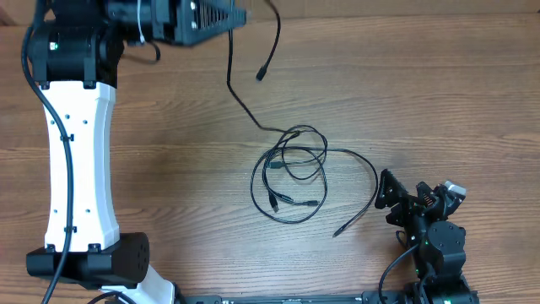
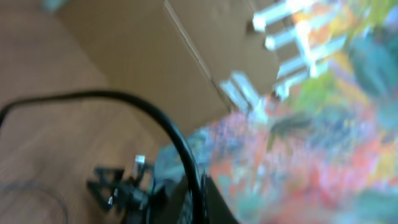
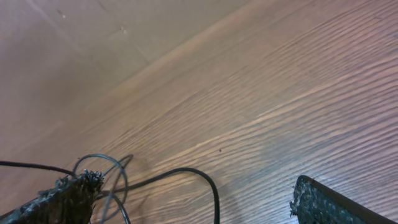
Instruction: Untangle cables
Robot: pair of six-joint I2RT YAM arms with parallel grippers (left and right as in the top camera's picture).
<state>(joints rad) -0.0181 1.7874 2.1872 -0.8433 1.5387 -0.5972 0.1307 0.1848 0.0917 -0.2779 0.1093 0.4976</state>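
Nearest, at the front right of the desk (image 1: 169,152), the right claw (image 1: 390,201) sits low with its jaws spread wide. In its own wrist view the 2 dark, rough-faced fingers (image 3: 65,199) stand at opposite lower corners with nothing gripped between them. Just beyond them a thin black strand (image 3: 211,183) curves over the wood grain and passes through the gap, and small loops (image 3: 102,165) show past the finger at the lower left of that view. From overhead, a loose end (image 1: 337,233) of the cables (image 1: 291,173) lies just beside this claw, its cord sweeping up in a wide arc back to the main tangle. That tangle rests near the middle of the desk as several overlapping loops, roughly oval, with small plug ends (image 1: 274,203) lying inside its lower part. Farther out, 1 long strand (image 1: 240,101) leaves the top of the tangle, runs up and to the left, and rises toward the left claw (image 1: 215,21) at the far edge. Another cord drops nearby and ends in a free plug (image 1: 261,75), apart from the tangle. The left claw is at the end of the white left arm (image 1: 76,152). Its jaws are together, but whether they are pinching the strand I cannot tell, since the overhead view shows only its dark body and its wrist view is heavily blurred. That blurred view shows a black cord (image 2: 155,118) arching across the frame and the right arm (image 2: 118,190) small in the distance.
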